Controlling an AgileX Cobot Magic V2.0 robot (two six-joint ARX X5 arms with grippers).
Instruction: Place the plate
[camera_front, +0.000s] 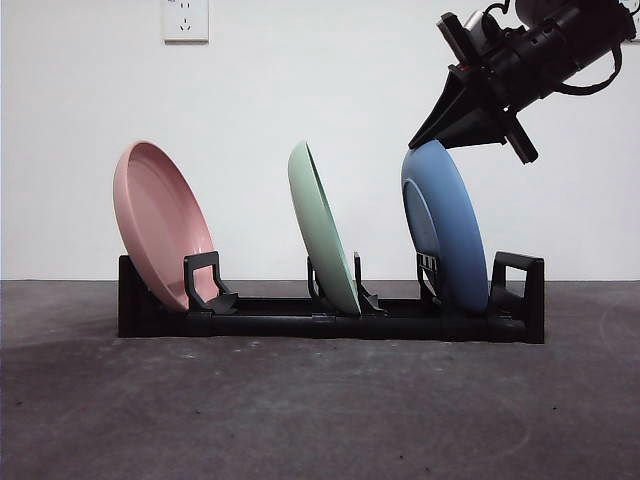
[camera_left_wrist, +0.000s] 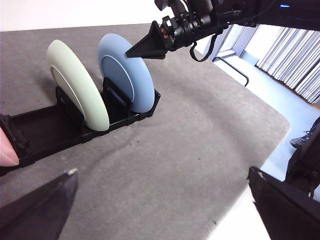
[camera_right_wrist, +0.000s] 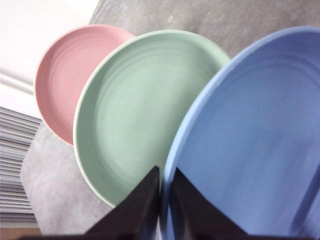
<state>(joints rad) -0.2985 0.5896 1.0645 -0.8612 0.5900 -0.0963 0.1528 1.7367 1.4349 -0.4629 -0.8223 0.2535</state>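
Right claw (camera_front: 432, 140) clamped on blue plate (camera_front: 446, 228) rim in rack (camera_front: 330, 322) end slot, clear of green plate (camera_front: 324, 228).

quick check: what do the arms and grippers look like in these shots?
Both are black. The right gripper has two wedge-shaped jaws tapering to a point, behind them a cylindrical black wrist with silver fittings and a looping black cable. The left gripper shows only two flat black pointed jaws.

Grey table (camera_front: 320, 410) bearing black rack (camera_front: 330, 322)
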